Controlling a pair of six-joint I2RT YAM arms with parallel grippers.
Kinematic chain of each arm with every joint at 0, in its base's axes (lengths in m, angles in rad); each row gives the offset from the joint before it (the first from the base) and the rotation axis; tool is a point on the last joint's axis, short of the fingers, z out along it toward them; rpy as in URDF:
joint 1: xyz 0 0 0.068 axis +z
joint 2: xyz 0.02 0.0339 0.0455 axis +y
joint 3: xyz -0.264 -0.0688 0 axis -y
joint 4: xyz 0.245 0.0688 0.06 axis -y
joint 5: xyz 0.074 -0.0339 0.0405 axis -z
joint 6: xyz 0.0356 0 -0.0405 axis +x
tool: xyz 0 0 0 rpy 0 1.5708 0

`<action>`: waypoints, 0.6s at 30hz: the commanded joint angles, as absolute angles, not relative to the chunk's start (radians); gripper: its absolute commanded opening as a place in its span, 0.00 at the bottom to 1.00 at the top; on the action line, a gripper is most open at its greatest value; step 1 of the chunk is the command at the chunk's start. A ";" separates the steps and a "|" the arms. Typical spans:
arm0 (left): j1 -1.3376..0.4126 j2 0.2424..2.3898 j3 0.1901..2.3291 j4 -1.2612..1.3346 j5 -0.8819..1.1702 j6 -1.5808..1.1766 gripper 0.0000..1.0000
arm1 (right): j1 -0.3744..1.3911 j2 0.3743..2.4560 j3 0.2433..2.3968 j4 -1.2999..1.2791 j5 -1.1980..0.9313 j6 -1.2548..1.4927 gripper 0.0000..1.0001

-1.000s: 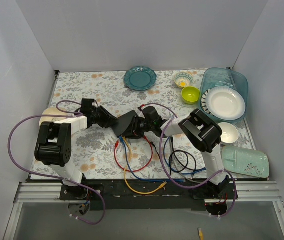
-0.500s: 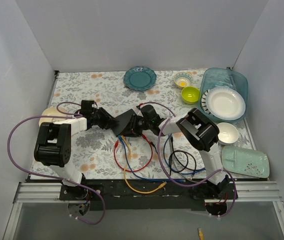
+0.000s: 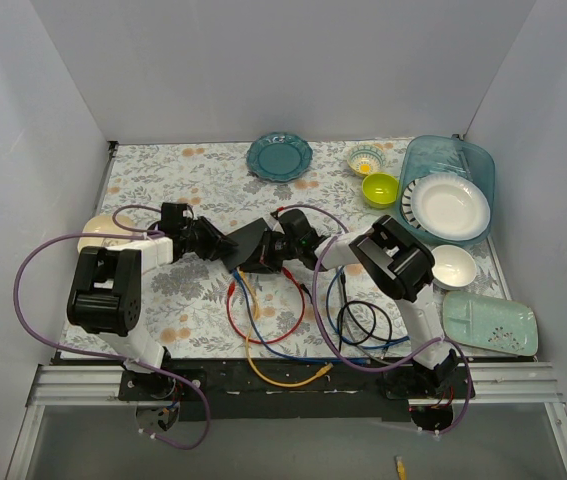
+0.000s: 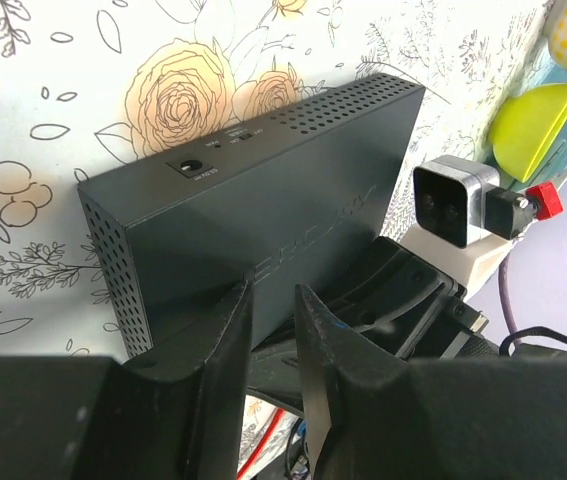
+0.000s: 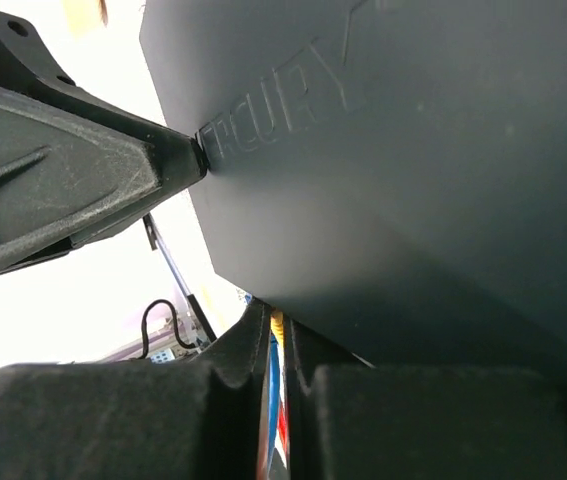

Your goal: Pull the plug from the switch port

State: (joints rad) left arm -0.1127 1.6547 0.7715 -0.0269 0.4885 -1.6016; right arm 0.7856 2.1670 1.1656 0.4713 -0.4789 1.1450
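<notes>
At mid-desk (image 3: 163, 172), we note the left claw (image 4: 273, 296) clamped on the switch box (image 4: 263, 190); the right claw (image 5: 275, 318) sits empty at its edge.

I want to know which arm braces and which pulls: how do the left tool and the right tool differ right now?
The left tool clamps the black switch by one edge; the right tool sits empty right by it. The left tool's fingers stand apart, the right tool's leave only a slit. Both are black and meet at the switch.
</notes>
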 commanded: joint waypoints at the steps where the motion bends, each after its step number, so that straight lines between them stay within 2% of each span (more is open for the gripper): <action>1: -0.118 1.632 0.716 -0.149 0.440 -1.562 0.24 | 0.807 2.235 1.169 0.341 -0.437 1.121 0.04; 2: -0.118 1.605 0.707 -0.147 0.469 -1.566 0.25 | 0.805 2.232 1.166 0.338 -0.440 1.114 0.01; 8: -0.118 1.493 0.649 -0.124 0.502 -1.618 0.25 | 0.805 2.221 1.126 0.338 -0.446 1.082 0.01; 16: -0.104 1.470 0.735 -0.176 0.332 -1.615 0.27 | 0.804 2.140 1.028 0.317 -0.431 1.025 0.02; 18: -0.094 1.485 0.765 -0.187 0.279 -1.646 0.29 | 0.805 2.119 1.012 0.316 -0.426 1.020 0.13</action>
